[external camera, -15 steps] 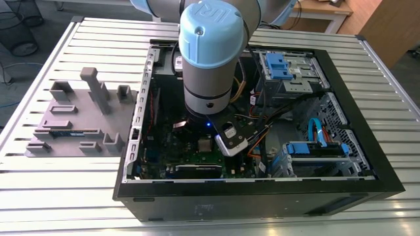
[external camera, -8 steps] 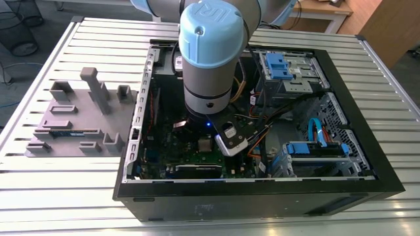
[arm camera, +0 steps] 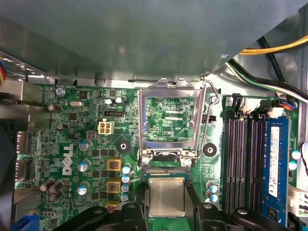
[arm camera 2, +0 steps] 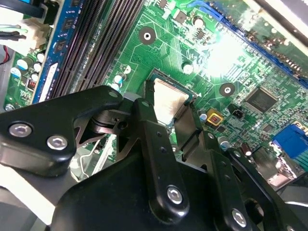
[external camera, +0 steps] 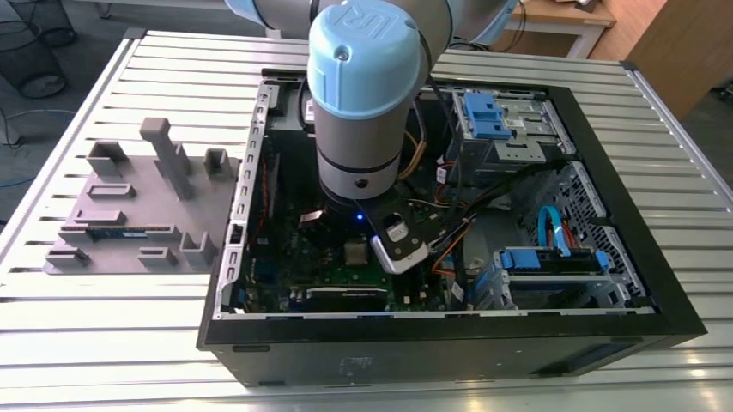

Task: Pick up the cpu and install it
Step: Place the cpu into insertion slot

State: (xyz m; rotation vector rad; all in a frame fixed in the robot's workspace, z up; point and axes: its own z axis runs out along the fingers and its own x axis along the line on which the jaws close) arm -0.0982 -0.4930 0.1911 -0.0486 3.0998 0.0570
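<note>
Clamping cpu edges, gripper jaws narrow, beside raised socket frame; white logo on motherboard.

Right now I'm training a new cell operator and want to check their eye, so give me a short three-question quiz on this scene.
1. True or false: the arm's black gripper is at the small square silver-topped cpu inside the open black computer case.
2. The rectangular metal socket frame is: A) swung open, off the cpu; B) shut flat over the cpu; C) lying outside the case.
3. In the exterior view, on which side of the case does the grey moulded tray stand?
Key: 1 true; 2 A; 3 the exterior view's left.
</note>
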